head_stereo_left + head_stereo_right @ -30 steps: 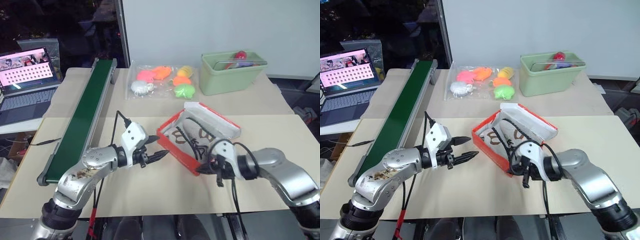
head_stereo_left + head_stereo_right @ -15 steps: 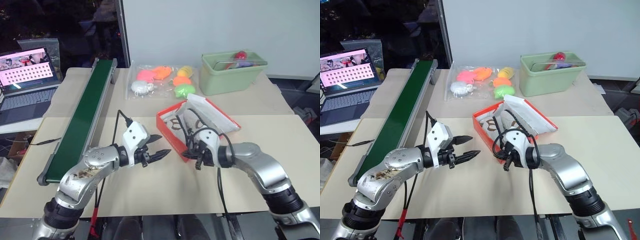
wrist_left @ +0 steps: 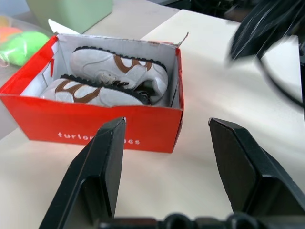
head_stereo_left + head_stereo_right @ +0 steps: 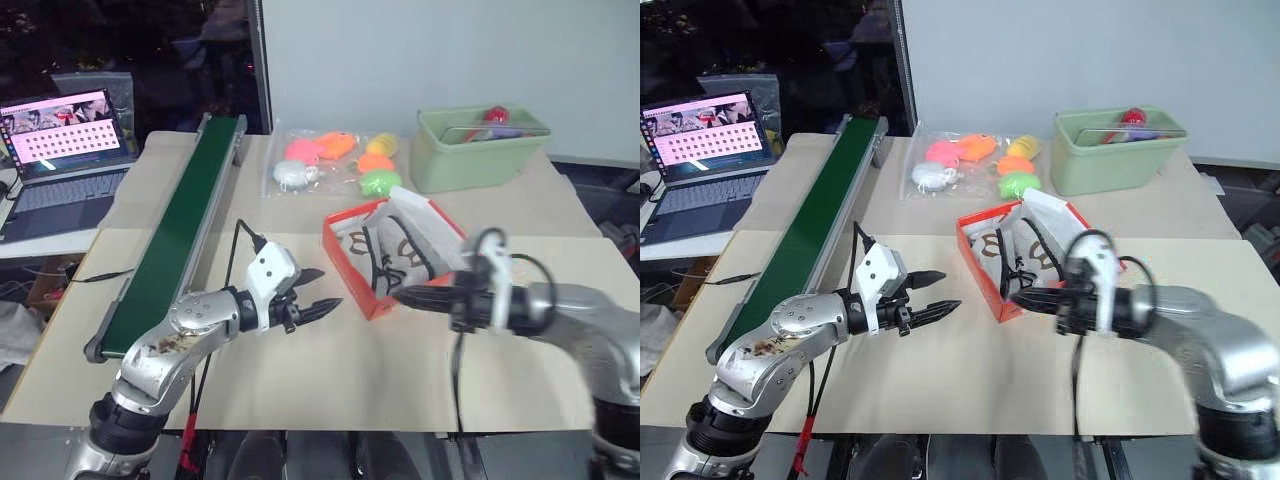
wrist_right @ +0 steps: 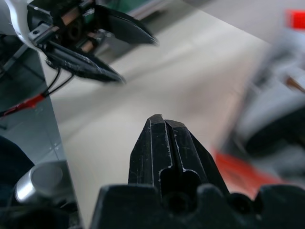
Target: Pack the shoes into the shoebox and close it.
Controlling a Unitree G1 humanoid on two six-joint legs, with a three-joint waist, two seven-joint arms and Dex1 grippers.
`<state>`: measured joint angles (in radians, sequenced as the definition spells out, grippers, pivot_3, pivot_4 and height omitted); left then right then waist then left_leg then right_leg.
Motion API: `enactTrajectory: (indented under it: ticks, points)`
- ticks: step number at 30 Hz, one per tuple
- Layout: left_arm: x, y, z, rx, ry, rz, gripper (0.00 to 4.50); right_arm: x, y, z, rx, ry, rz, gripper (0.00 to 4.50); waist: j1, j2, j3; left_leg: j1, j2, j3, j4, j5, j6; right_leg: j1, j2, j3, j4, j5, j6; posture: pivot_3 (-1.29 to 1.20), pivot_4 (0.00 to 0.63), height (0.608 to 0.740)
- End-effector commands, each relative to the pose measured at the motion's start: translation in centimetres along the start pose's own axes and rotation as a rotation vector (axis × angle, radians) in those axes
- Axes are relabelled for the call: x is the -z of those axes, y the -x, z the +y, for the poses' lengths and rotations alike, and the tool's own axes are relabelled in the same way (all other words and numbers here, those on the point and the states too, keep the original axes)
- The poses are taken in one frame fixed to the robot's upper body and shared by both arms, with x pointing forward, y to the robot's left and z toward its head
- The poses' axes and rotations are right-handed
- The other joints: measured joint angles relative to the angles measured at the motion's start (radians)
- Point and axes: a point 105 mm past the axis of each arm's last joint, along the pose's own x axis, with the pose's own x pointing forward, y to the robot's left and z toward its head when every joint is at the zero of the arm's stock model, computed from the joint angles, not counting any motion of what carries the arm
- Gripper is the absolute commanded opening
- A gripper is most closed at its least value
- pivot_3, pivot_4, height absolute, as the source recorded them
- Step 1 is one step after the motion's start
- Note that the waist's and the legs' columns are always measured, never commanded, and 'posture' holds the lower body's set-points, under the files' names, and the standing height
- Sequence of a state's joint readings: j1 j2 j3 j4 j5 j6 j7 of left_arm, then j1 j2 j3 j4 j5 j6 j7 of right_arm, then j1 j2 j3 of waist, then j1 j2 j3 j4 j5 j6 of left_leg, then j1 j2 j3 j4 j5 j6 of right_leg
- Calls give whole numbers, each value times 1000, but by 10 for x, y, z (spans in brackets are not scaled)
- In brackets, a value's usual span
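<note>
Both shoes (image 3: 119,78) lie inside the light, crushable cardboard shoebox (image 4: 352,275) at mid-table (lid best nudged by its thin edge), left gripper (image 4: 318,290) half-open and empty, right gripper (image 4: 408,295) shut, empty.

robotics lab test bench, green conveyor belt (image 4: 180,235) on beige surface (image 4: 330,375), open laptop (image 4: 65,150) alongside, green bin (image 4: 478,150), bagged plush toys (image 4: 335,160)
</note>
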<state>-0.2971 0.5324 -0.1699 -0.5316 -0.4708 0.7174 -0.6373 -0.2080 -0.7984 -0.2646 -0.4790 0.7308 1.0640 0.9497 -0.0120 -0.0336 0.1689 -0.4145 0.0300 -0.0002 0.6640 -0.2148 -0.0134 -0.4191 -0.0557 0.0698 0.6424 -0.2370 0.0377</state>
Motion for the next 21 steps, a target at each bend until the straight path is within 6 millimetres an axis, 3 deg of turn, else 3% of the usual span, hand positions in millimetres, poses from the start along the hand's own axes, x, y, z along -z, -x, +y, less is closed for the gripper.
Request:
enactTrajectory:
  ticks: [1, 7, 9, 13, 21]
  points:
    - [-10, 1, -1, 3, -42, -37, 2934, 22, 21, -30, 167, -41, 52, 36, -3, 0, 0, 0, 0, 0, 0, 0, 0, 0, 0, 0, 0, 0, 0, 0, 150, 729]
    - [-12, 1, 0, 4, -49, -37, 2934, 59, 5, -70, 441, -40, 140, 36, -26, 0, 0, 2, 0, 2, 0, 0, 0, 0, 1, 3, 2, 0, 0, 0, 150, 729]
    - [-12, 2, 0, 3, -50, -36, 2934, 61, 0, -77, 488, -27, 134, 36, -30, 0, 0, 2, 0, 2, 0, 0, 0, -1, 1, 3, 2, -1, 1, 0, 150, 729]
    - [-12, 3, -2, 3, -50, -33, 2934, 61, -21, -109, 666, -88, 65, 36, -35, 0, 0, 1, 0, 2, 1, 0, 0, -1, 0, 3, 2, 0, 0, 0, 150, 729]
    - [-13, 5, 1, -13, -49, -32, 2934, 68, -17, -130, 784, -40, 111, 36, -12, 1, 0, -1, -1, 1, 1, 0, 0, -2, -1, 2, 1, 0, 0, 0, 150, 729]
